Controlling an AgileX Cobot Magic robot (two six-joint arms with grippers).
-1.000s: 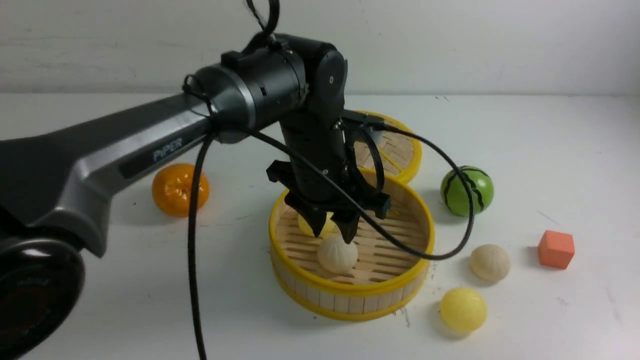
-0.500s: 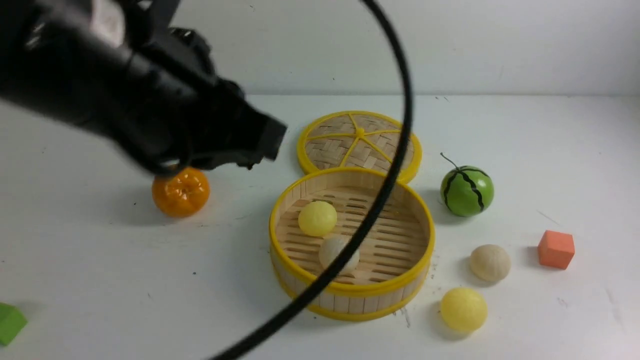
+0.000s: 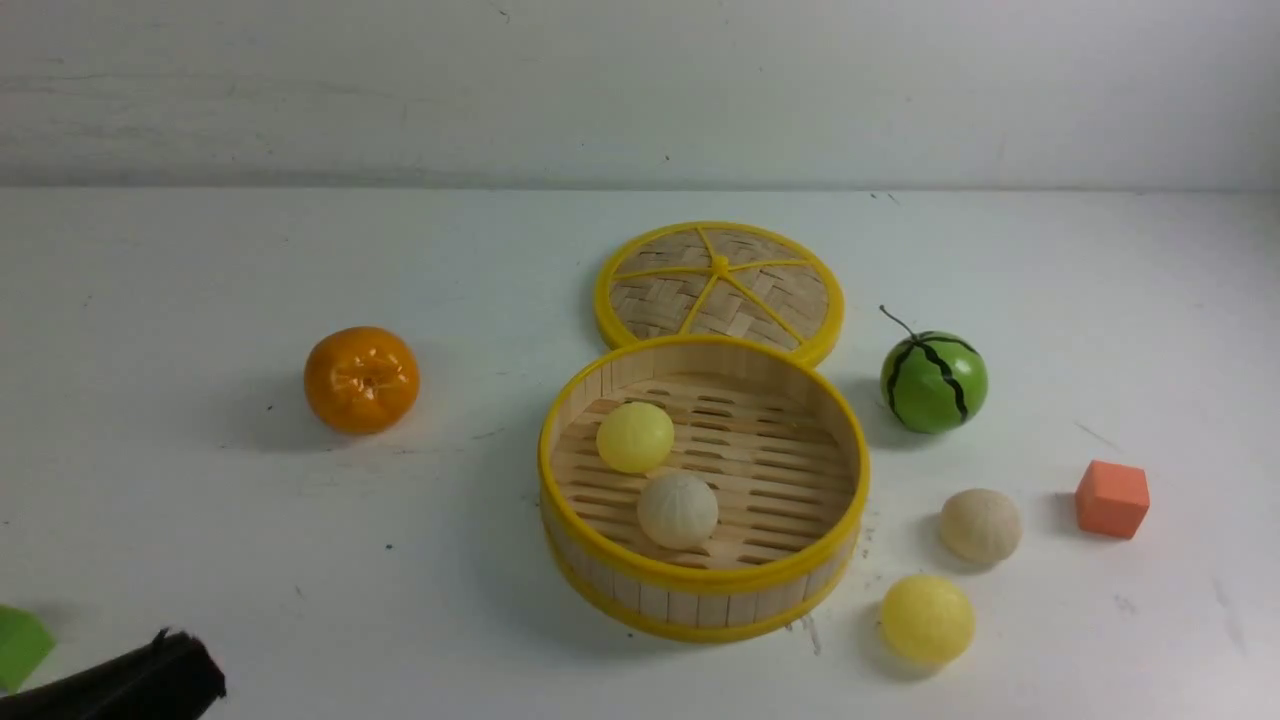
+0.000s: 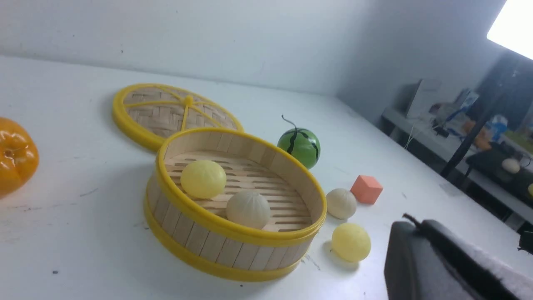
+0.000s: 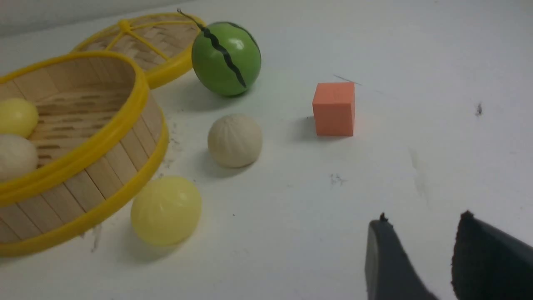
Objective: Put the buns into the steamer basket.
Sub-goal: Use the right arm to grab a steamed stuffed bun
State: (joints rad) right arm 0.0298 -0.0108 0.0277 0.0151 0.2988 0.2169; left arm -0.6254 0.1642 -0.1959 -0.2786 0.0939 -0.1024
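1. The table point(image 3: 200, 520) is matte white with small dark scuffs and specks, thickest on the robot's right of the basket, and it runs back to a plain pale wall point(image 3: 640, 90)
2. In the left wrist view the table ends at an edge. Beyond it is a blurred workbench point(image 4: 479, 137) with clutter too soft to name, and a bright light panel point(image 4: 514, 25)
3. The steamer basket point(image 3: 700, 600) stands upright mid-table. Its flat woven lid point(image 3: 720, 280) lies just behind it, and their rims look to be touching
4. Two buns lie on the basket's slatted floor, close together: a yellow bun point(image 3: 635, 437) and, nearer the camera, a cream pleated bun point(image 3: 678, 509)
5. Two more sit on the table to the basket's right, a cream bun point(image 3: 979, 525) and a yellow one point(image 3: 927, 619), both outside it
6. An orange point(image 3: 361, 379) lies well to the left. A watermelon ball point(image 3: 933, 382) and an orange cube point(image 3: 1112, 498) are on the right, and a green block point(image 3: 20, 645) is at the near left edge
7. The left gripper point(image 4: 418, 227) is closed with nothing in it. The right gripper point(image 5: 424, 216) has its jaws apart and empty, low over bare table
8. A second ago the left arm hung over the basket, its open fingers just above the cream bun. Now only a dark tip shows at the near left corner — the bun and the other things lie where they were
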